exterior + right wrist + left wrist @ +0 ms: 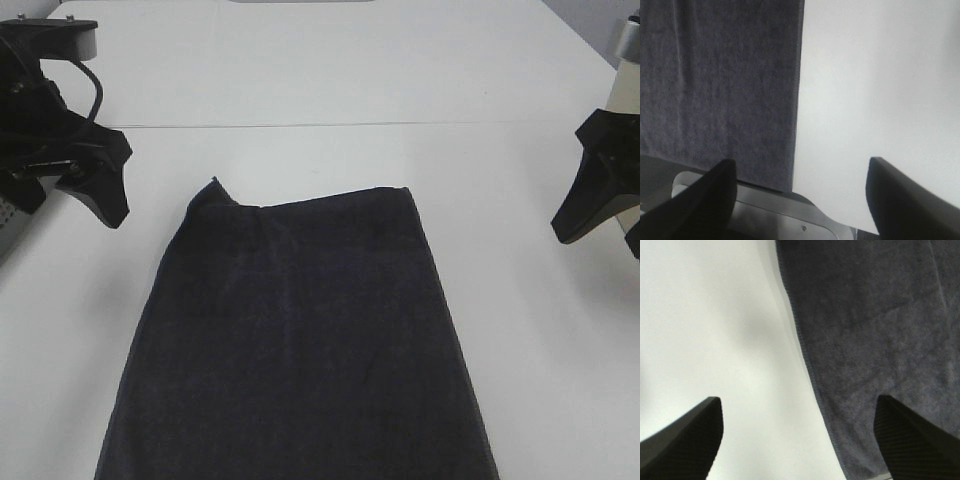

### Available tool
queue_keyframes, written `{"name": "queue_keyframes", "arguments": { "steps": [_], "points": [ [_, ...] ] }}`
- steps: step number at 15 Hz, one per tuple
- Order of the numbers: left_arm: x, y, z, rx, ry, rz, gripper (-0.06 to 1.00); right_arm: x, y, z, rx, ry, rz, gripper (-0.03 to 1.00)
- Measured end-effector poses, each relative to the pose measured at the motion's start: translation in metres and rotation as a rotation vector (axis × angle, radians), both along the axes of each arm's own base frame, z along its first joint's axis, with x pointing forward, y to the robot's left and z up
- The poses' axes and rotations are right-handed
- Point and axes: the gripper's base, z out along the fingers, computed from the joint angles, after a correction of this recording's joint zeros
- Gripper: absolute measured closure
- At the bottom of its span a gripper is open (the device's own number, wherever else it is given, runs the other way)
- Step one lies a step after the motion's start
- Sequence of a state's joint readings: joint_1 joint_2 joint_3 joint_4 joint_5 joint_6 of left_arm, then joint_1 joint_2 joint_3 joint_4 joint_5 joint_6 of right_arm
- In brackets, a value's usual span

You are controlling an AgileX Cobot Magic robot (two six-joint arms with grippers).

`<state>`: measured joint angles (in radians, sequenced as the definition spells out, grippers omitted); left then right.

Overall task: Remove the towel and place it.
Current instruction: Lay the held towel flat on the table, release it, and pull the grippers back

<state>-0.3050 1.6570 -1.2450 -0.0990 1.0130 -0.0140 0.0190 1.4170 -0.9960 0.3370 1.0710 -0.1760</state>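
Two pincers, both released and empty. The towel (300, 340) lies spread flat on the bench (350, 90), from mid-bench toward the near edge, where it runs out of view. Its far left corner is slightly rucked. The left pincer (75, 195) hangs off the towel's left hem and the right pincer (600, 235) beyond the right hem, neither touching cloth.

Judgement: placing looks done bar the retreat. Lift both arms up and outward, jaws wide, so no finger snags a hem. Flatten the rucked corner only if neatness matters.

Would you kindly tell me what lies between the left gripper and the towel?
Nothing: only bare white table separates the left gripper from the towel, clearest in the exterior high view.
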Motion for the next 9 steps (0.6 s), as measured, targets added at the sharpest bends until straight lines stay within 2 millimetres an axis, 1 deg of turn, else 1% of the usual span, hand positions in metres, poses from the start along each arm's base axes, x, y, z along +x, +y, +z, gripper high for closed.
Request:
{"name": "queue_keyframes", "arguments": {
  "steps": [1,3,4,5,6,7,8,9],
  "points": [
    [0.002,0.005,0.000,0.007,-0.013,0.010,0.17,0.002,0.000,0.000,-0.004,-0.006,0.001,0.27],
    [0.016,0.021,-0.004,-0.039,-0.002,0.043,0.14,0.022,0.000,-0.006,-0.009,0.025,0.051,0.26],
    [0.023,0.026,-0.009,-0.098,0.016,0.050,0.14,0.036,0.001,-0.012,0.001,0.060,0.074,0.25],
    [0.032,0.032,-0.014,-0.158,0.025,0.042,0.14,0.053,0.004,-0.015,0.029,0.065,0.102,0.25],
    [0.054,0.044,-0.028,-0.269,0.033,0.060,0.14,0.087,0.008,-0.024,0.103,0.082,0.138,0.25],
    [0.064,0.047,-0.031,-0.303,0.021,0.057,0.14,0.106,0.007,-0.028,0.151,0.080,0.136,0.25],
    [0.077,0.053,-0.037,-0.314,0.009,0.065,0.14,0.123,0.001,-0.031,0.199,0.060,0.118,0.25],
    [0.082,0.056,-0.041,-0.313,0.009,0.069,0.14,0.130,-0.002,-0.033,0.220,0.053,0.106,0.25]
  ]
}}
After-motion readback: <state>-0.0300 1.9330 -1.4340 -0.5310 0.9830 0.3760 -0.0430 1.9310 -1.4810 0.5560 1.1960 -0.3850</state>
